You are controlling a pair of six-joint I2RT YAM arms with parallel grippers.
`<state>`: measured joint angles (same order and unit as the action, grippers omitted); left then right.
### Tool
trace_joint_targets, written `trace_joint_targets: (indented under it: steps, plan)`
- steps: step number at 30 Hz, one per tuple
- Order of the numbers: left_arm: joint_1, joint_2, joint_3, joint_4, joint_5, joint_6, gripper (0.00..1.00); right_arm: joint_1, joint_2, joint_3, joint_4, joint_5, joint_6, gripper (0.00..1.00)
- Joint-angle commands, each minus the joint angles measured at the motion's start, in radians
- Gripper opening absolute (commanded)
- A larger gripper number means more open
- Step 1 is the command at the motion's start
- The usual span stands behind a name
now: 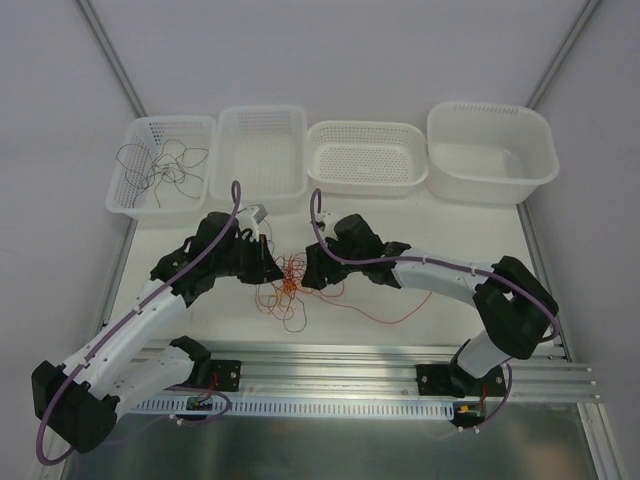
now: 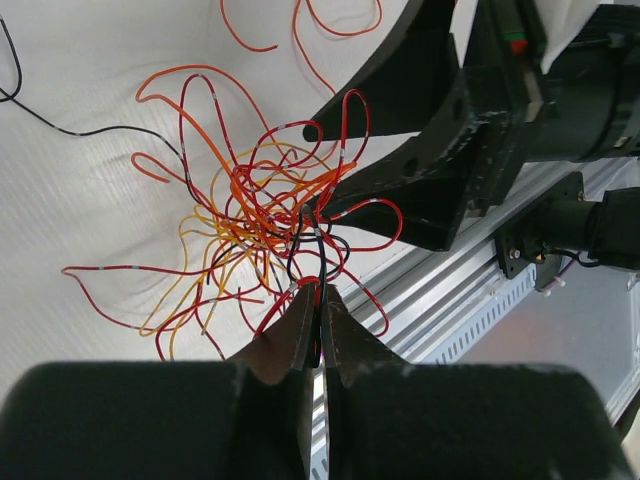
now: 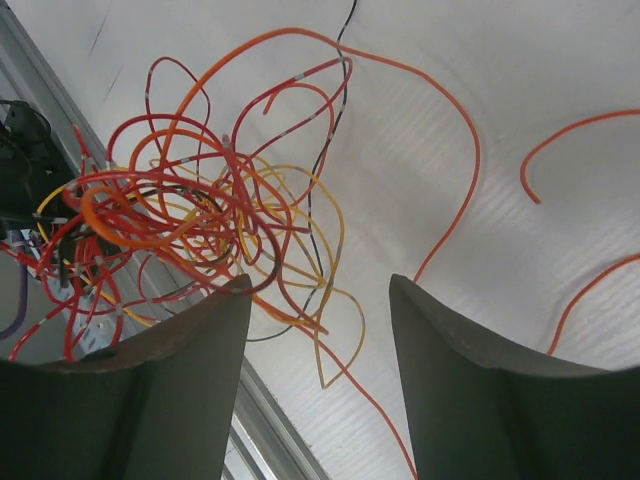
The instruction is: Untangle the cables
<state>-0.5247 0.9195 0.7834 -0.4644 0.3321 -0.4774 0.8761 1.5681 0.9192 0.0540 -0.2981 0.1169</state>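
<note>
The left pincer (image 2: 318,292) is pressed together, pinching a red strand of the cables (image 1: 288,278), a red, orange and yellow tangle held up over the counter (image 1: 420,300) between both arms. The right pincer (image 3: 320,290) stands spread just beside the tangle. Beyond, 4 white baskets (image 1: 365,155) line up; the leftmost basket (image 1: 128,190) holds a dark grey wire (image 1: 160,165).

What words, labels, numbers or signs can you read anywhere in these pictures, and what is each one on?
No readable text in any view.
Baskets, cables, left arm and right arm: no print visible.
Small coloured parts at the arm bases: too small to tell whether they carry any marking.
</note>
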Motion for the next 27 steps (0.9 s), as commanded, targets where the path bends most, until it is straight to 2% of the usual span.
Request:
trace_joint_targets:
  steps: [1,4,5,7,8,10,11,13,14,17,18,23,24,27]
  plan:
    - [-0.014,-0.033,-0.012,0.038,0.002,-0.027,0.0,0.017,0.036,0.033,0.115,-0.045,0.015,0.6]
    - [-0.014,-0.045,-0.012,0.04,-0.005,-0.038,0.0,0.02,0.063,0.021,0.144,-0.055,0.027,0.53]
    - [-0.014,-0.047,-0.012,0.038,-0.008,-0.04,0.0,0.021,0.066,0.015,0.151,-0.049,0.03,0.45]
    - [-0.014,-0.057,-0.019,0.038,-0.028,-0.041,0.0,0.02,0.055,-0.002,0.158,-0.032,0.032,0.35]
    - [-0.014,-0.062,-0.03,0.036,-0.045,-0.041,0.0,0.02,0.046,-0.006,0.155,-0.027,0.027,0.24]
    - [-0.014,-0.077,-0.044,0.027,-0.088,-0.043,0.0,0.009,-0.002,-0.016,0.12,0.007,0.012,0.11]
    - [-0.012,-0.083,-0.058,0.003,-0.153,-0.05,0.0,0.0,-0.023,-0.032,0.106,0.022,0.003,0.01]
    - [-0.011,-0.097,-0.065,-0.04,-0.246,-0.066,0.0,-0.051,-0.074,-0.057,0.069,0.034,0.0,0.01]
    - [-0.008,-0.099,-0.068,-0.102,-0.348,-0.085,0.0,-0.078,-0.132,-0.094,0.061,0.036,0.012,0.01]
    - [0.029,-0.111,-0.073,-0.19,-0.487,-0.13,0.0,-0.221,-0.276,-0.155,0.012,0.037,0.033,0.01]
    - [0.046,-0.125,-0.079,-0.224,-0.536,-0.135,0.0,-0.302,-0.311,-0.184,-0.032,0.039,0.053,0.01]
    - [0.219,-0.162,-0.111,-0.247,-0.515,-0.13,0.0,-0.521,-0.528,-0.191,-0.23,0.059,0.082,0.01]
    - [0.23,-0.157,-0.118,-0.246,-0.507,-0.129,0.0,-0.57,-0.586,-0.184,-0.274,0.054,0.086,0.01]
    - [0.23,-0.124,-0.11,-0.24,-0.49,-0.115,0.0,-0.608,-0.644,-0.145,-0.357,0.071,0.089,0.01]
